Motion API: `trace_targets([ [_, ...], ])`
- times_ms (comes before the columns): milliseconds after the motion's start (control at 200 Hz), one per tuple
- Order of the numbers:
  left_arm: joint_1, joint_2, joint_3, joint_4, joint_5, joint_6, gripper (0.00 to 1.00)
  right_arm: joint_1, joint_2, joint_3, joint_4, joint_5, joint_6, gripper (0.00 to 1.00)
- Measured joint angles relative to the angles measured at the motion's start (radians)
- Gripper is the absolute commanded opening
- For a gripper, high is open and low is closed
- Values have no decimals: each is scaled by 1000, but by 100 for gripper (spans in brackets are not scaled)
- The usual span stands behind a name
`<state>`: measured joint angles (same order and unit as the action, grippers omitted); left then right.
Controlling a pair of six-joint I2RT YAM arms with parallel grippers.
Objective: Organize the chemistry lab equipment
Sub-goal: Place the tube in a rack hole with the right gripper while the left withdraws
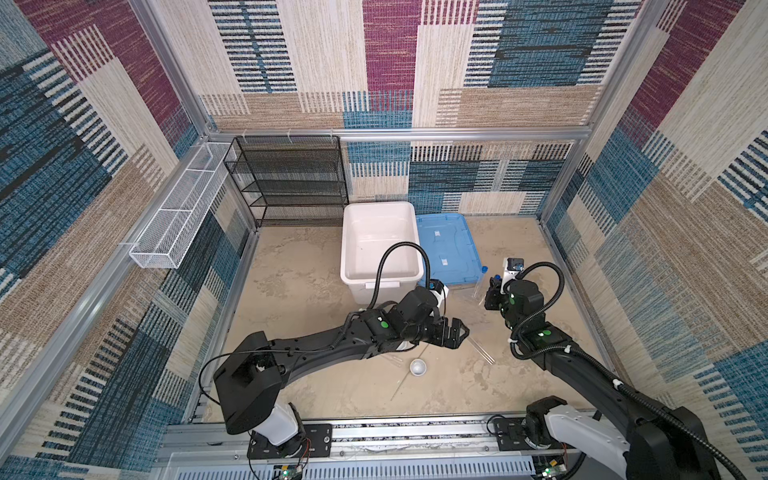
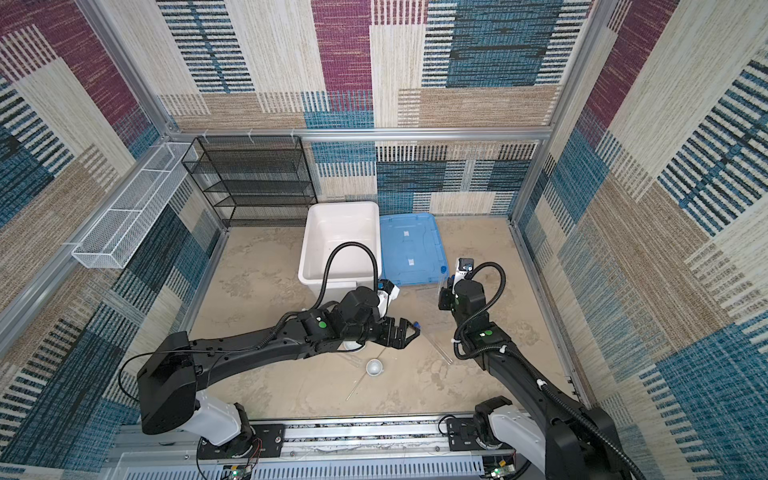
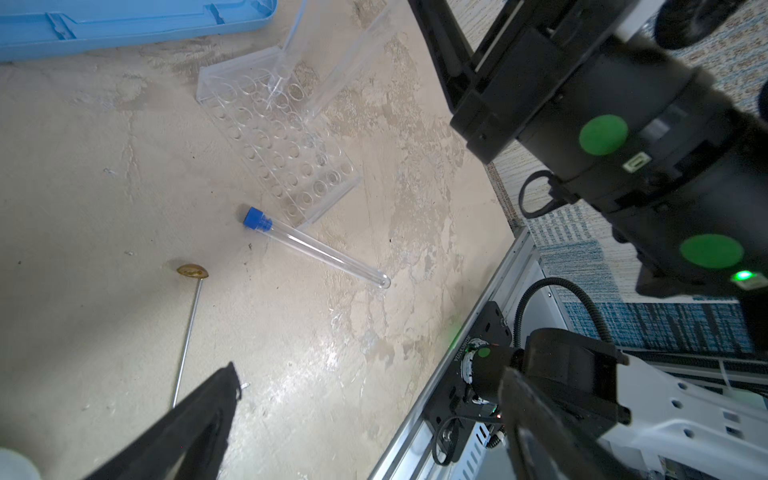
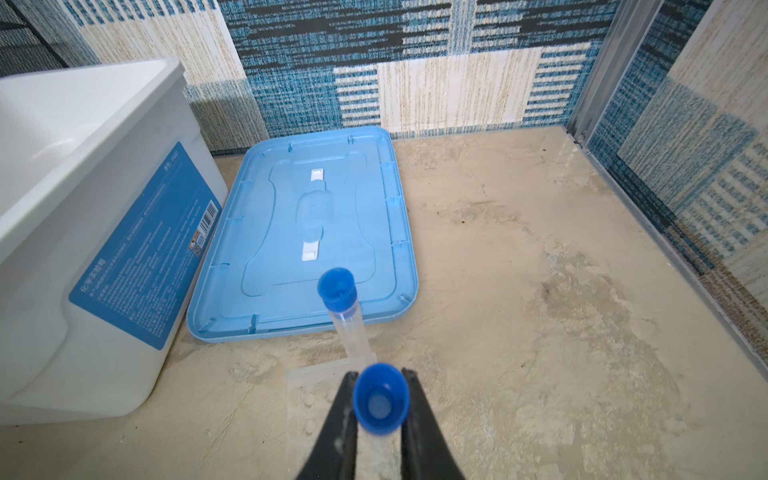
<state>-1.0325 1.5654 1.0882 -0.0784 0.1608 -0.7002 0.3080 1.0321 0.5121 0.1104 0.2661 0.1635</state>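
Note:
My right gripper [image 4: 380, 374] is shut on a clear blue-capped tube [image 4: 380, 399], holding it upright over the clear rack [image 3: 282, 145]. A second capped tube [image 4: 337, 289] stands in that rack just beyond it. A third tube [image 3: 316, 249] lies flat on the table beside the rack. My left gripper [image 3: 368, 374] hovers open and empty above the table near this lying tube [image 1: 482, 353]. The metal rod with its brass spoon tip [image 3: 192, 271] lies close by. One small white dish [image 1: 418, 367] sits in front of the left gripper [image 1: 455, 332].
The white bin [image 1: 345, 249] stands at the back middle, with its blue lid [image 1: 449, 249] flat on the table to its right. A black mesh shelf [image 1: 291, 178] and a white wire basket [image 1: 178, 216] line the back left. The arms' base rail [image 1: 374, 432] runs along the front.

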Motion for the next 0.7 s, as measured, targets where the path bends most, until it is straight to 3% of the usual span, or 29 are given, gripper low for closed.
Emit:
trace_targets([
  [501,0,0,-12,3,-1,-3,99,0,81,11,19,5,-14,23],
  [701,0,0,-15,6,-3,-3,99,0,72,4,11,4,-14,40],
])
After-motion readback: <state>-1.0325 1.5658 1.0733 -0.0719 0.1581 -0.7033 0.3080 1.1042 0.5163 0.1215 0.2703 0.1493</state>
